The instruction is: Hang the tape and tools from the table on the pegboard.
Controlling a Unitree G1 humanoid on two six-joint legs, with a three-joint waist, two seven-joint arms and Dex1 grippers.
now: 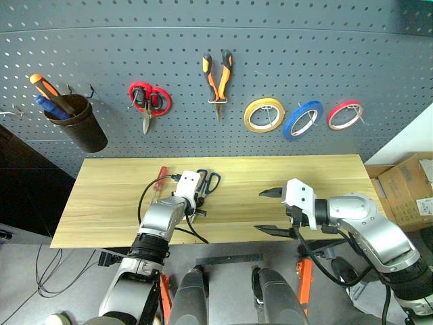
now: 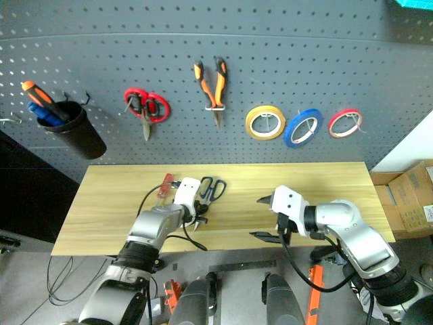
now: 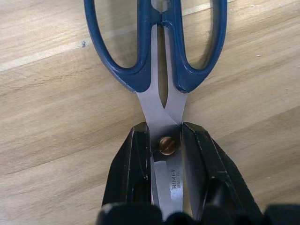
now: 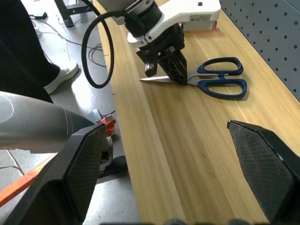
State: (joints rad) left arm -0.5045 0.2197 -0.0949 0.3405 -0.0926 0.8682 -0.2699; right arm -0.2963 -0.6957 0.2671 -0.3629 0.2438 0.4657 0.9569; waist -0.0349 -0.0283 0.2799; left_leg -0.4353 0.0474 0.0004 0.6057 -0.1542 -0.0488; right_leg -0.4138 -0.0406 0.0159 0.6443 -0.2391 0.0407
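Note:
The blue-handled scissors (image 3: 161,112) lie flat on the light wooden table (image 1: 325,183), left of its middle. My left gripper (image 3: 165,129) is shut on them at the pivot screw, one black finger on each side of the blades; the right wrist view shows the same grip (image 4: 180,77). My right gripper (image 1: 270,211) hovers open over the table right of the middle, holding nothing. On the dark grey pegboard (image 1: 338,54) the orange-and-black pliers (image 1: 218,95) hang from a hook at the centre. The blue tape (image 1: 289,128) hangs further right.
Also on the pegboard are a black cup (image 1: 78,122) with screwdrivers, red-handled scissors (image 1: 143,112), a yellow tape roll (image 1: 247,116) and a red tape ring (image 1: 331,118). A red screwdriver (image 1: 160,177) lies on the table left of the scissors. A cardboard box (image 1: 409,189) stands beyond the table's right end.

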